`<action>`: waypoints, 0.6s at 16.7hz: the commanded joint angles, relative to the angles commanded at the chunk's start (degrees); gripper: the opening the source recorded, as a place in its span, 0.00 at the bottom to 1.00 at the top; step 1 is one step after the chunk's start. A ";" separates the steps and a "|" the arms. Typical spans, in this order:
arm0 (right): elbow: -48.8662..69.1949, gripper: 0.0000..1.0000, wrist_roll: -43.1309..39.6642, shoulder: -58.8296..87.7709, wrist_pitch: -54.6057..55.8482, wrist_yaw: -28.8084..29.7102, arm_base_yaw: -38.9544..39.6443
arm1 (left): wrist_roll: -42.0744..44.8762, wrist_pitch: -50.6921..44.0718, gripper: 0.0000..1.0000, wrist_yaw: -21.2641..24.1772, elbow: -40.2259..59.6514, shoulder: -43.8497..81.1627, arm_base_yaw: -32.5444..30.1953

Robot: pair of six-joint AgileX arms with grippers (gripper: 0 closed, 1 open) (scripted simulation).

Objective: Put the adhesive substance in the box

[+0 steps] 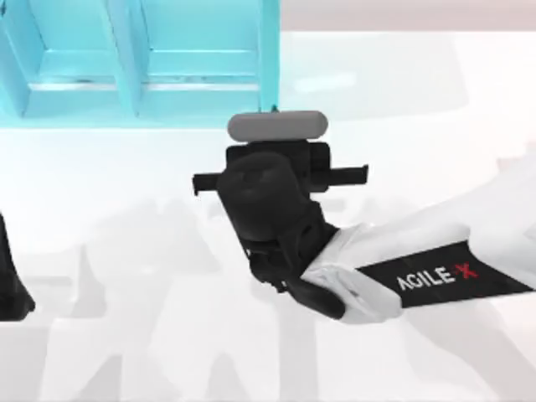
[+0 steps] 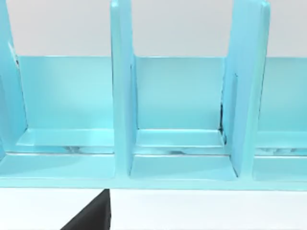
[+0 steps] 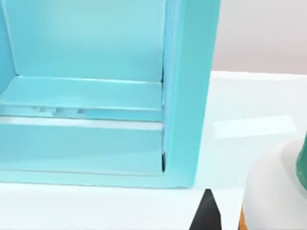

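The adhesive substance (image 3: 276,191) appears in the right wrist view as a white shoulder with a strip of dark-green cap and a sliver of orange label. It sits close against a black fingertip (image 3: 206,215). My right gripper (image 1: 276,176) is shut on it, hovering just in front of the light-blue box (image 1: 270,59) near its right wall (image 3: 189,96). From above, the wrist hides the bottle. The box's open compartments (image 2: 180,139) face the arms.
My left arm (image 1: 12,280) is parked at the table's left edge, pointed at the box dividers (image 2: 122,96). The white table (image 1: 126,335) stretches in front of the box and to its right.
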 joint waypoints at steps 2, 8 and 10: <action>1.75 0.00 -3.94 -1.00 -2.88 -3.70 -2.29 | 0.00 0.00 1.00 0.00 0.00 0.00 0.00; 10.22 0.00 -28.47 -5.54 -21.33 -24.69 -17.19 | 0.00 0.00 1.00 0.00 0.00 0.00 0.00; 13.30 0.00 -39.62 -7.06 -30.02 -33.68 -24.24 | 0.00 0.00 1.00 0.00 0.00 0.00 0.00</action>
